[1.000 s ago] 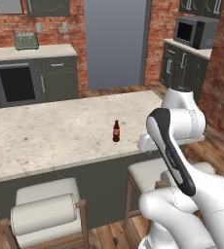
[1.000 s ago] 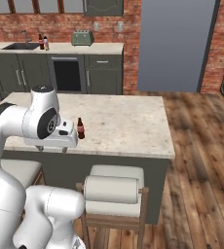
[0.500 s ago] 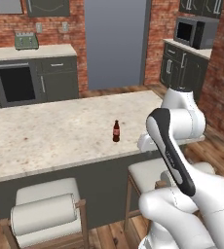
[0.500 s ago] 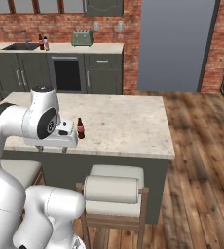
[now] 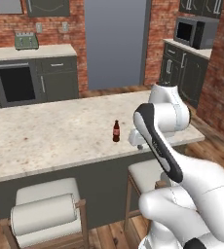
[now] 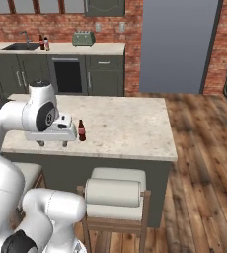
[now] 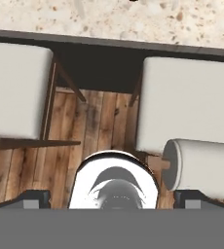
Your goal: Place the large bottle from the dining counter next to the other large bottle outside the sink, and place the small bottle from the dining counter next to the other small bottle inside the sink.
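Hand [image 6: 51, 143] hangs wide open and holds nothing, short of the near edge of the table [image 6: 130, 128]. Well ahead of it stands the small bottle [image 6: 81, 131], near that edge. I think the next move is to reach over and grab the small bottle, then carry it to the sink [image 6: 16, 47].

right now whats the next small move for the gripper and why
Probably ease the open gripper forward toward the small bottle on the dining counter: the bottle stands upright well ahead of the hand, apart from it, and nothing is held.
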